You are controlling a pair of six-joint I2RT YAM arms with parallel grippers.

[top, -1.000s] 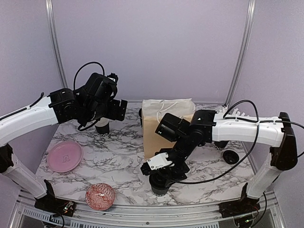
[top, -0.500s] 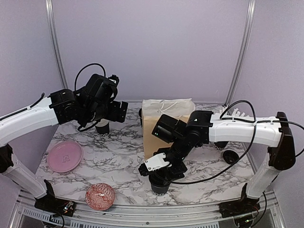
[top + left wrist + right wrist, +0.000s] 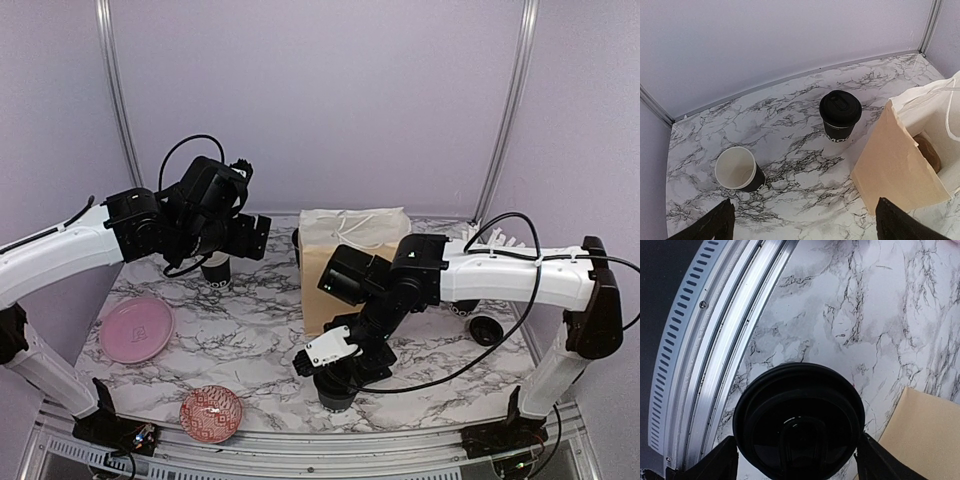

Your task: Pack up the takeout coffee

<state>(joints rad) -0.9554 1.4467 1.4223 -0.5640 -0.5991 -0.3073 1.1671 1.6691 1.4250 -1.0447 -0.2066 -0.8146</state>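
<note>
Packing looks to be at its beginning. The paper bag [image 3: 318,275] stands open in the middle of the table, and no black cup is visible inside it. The left wrist view shows something brown low in the bag, but I cannot tell what it is.

Four cups stand outside the bag, one of them on the right, partly behind the right arm. The near cup [image 3: 800,410], with its black lid on, is at the near edge of the table, in front of the bag. The far cup [image 3: 840,112], also with a lid, stands at the far side, just left of the bag. The open cup [image 3: 738,170], without lid and with a white inside, is further to the left. I judge that all four remain to be put in the bag.

The right gripper [image 3: 795,455] is low over the near cup. Its fingers are wide apart, one on each side of the lid and very close against it. Whether they already press the cup, I cannot tell.

The left gripper [image 3: 804,215] hangs above the far left part of the table. Its fingers are spread wide, and it holds and touches nothing.
</note>
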